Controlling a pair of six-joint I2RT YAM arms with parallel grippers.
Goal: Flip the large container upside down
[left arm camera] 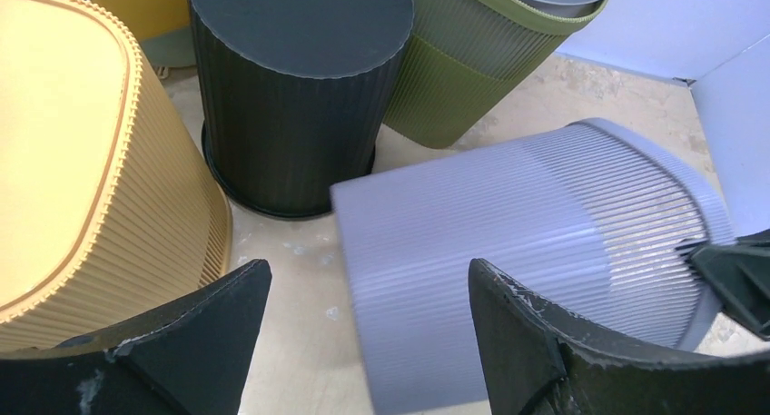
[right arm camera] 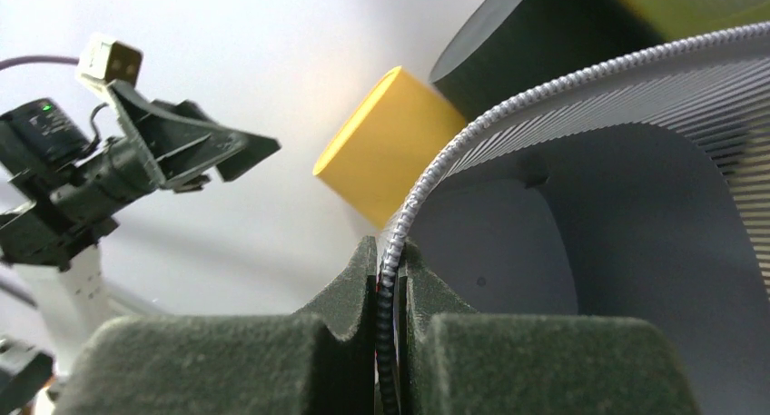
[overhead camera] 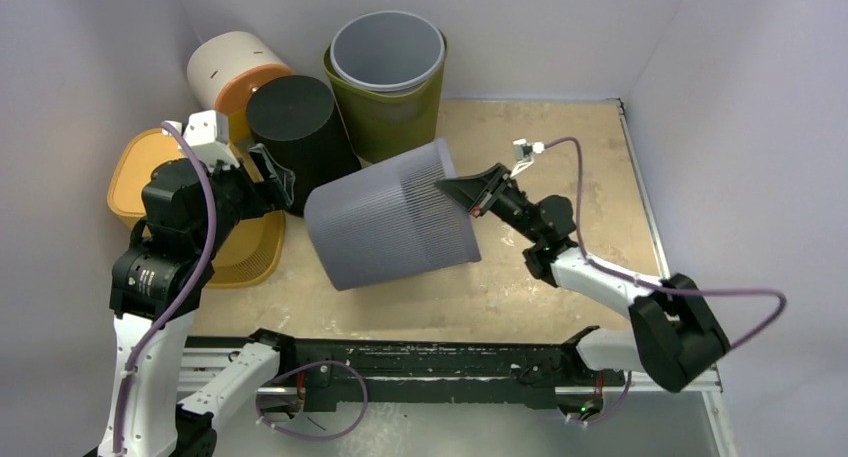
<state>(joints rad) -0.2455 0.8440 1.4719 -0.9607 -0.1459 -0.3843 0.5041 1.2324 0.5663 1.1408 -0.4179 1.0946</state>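
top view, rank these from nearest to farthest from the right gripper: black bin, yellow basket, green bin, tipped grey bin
1. tipped grey bin, centre, its rim pinched in the right gripper.
2. green bin, at the back, just behind the gripper.
3. black bin, back left.
4. yellow basket, far left.

Even, soft overhead light, faint shadows; right wrist view's near foreground blurs.
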